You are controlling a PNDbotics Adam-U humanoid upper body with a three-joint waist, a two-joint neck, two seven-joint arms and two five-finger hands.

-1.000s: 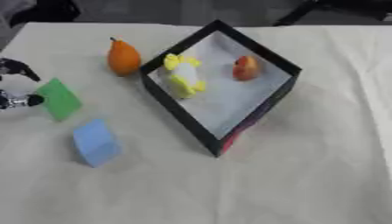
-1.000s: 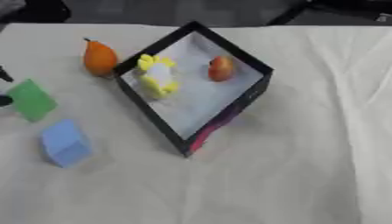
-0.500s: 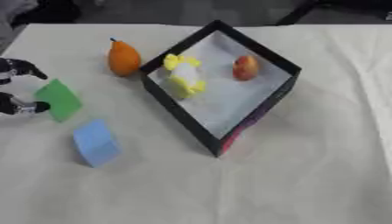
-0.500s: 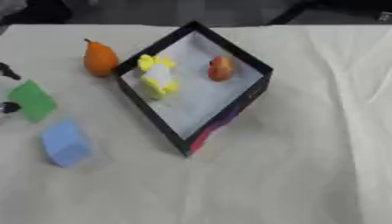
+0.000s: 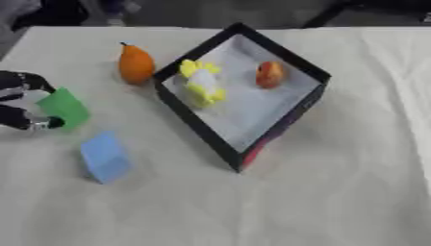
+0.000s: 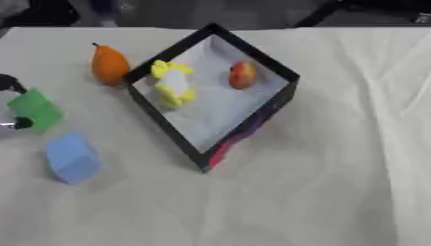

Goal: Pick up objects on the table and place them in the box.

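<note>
A black box (image 5: 198, 127) with a white floor stands turned like a diamond at the table's middle. Inside it lie a yellow and white toy (image 5: 202, 85) and a red-orange fruit (image 5: 269, 74). Left of the box stands an orange pear-shaped fruit (image 5: 135, 65). A green block (image 5: 64, 106) lies near the left edge, and my left hand (image 5: 17, 117) reaches in there, one finger curled at the block's upper corner and the thumb tip against its lower corner. A pale blue block (image 5: 105, 156) lies below it. My right hand does not show.
A cream cloth (image 5: 336, 182) covers the table, with wide bare room right of and below the box. Dark shapes line the far edge.
My left hand has come further in from the left edge and its finger and thumb are open at the green block. The other things have kept their places.
</note>
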